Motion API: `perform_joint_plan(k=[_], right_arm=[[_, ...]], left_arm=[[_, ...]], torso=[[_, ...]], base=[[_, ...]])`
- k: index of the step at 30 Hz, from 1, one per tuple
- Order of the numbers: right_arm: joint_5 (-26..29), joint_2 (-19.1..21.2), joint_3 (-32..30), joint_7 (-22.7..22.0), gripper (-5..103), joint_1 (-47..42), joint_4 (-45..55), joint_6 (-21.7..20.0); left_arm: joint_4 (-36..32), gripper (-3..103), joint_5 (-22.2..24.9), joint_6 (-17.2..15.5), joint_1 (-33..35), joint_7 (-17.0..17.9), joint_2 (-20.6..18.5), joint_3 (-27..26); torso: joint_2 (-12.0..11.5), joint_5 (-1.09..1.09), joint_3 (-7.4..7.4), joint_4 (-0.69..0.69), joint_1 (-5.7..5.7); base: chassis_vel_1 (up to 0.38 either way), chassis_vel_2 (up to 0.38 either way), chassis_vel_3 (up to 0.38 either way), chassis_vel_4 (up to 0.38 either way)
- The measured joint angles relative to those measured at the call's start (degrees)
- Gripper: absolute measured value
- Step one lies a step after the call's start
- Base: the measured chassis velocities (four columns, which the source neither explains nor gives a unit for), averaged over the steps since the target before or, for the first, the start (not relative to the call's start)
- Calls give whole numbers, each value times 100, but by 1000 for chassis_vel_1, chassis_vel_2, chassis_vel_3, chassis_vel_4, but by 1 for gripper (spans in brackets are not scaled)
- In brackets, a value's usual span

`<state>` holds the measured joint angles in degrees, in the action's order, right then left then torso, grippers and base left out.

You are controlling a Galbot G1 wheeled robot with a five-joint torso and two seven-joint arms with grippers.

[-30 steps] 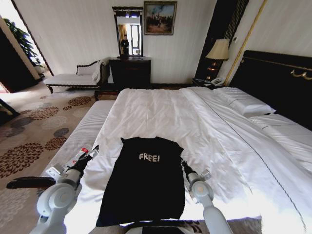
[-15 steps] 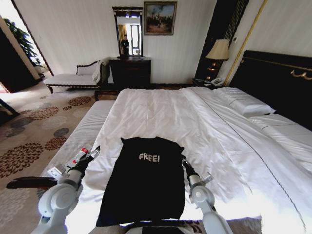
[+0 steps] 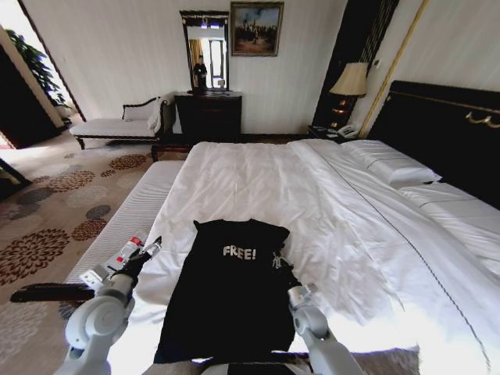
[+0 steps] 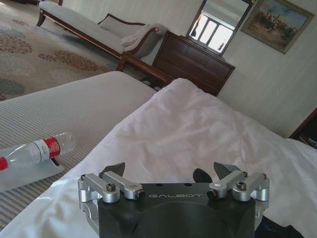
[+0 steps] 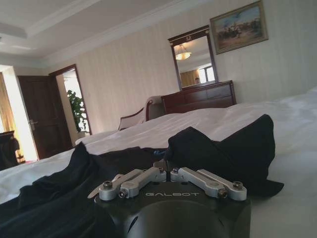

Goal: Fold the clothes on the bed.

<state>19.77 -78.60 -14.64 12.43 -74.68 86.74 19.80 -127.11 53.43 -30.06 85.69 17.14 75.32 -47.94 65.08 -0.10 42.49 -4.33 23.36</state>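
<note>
Your soft black T-shirt (image 3: 230,293) lies flat at the near end of the bed (image 3: 328,195), on smooth white bedding with bare sheet all round. Your right gripper (image 3: 276,262) has its fingers pinched together on the shirt's right edge, bunching the cloth into a peak. Your left gripper (image 3: 145,251) hangs spread wide and empty beside the shirt's left edge, above the bed's striped side.

Black T-shirt (image 3: 226,293) with white "FREE!" print lies mostly flat at the near end of the white bed (image 3: 258,183); right edge looks bunched up, possibly lifted.
</note>
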Motion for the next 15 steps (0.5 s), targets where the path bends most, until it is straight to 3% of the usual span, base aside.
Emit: perform_joint_plan(k=[8,12,13,15], right_arm=[[-307,-87,241,-15,-2,55,-250,81],[-228,-45,131,-82,19,-132,-61,145],[-228,-45,131,-82,19,-132,-61,145],[160,-9,44,-93,24,-254,239,210]], left_arm=[[88,100,-2,17,4,-4,-9,-51],[17,100,167,43,-63,-23,93,-42],[17,100,167,43,-63,-23,93,-42],[-434,100,623,190,-101,-400,92,-113]], torso=[[0,0,0,0,0],[-1,-2,0,0,0],[-1,-2,0,0,0],[0,0,0,-2,1]], base=[[0,0,0,0],[0,0,0,0],[0,0,0,0],[0,0,0,0]])
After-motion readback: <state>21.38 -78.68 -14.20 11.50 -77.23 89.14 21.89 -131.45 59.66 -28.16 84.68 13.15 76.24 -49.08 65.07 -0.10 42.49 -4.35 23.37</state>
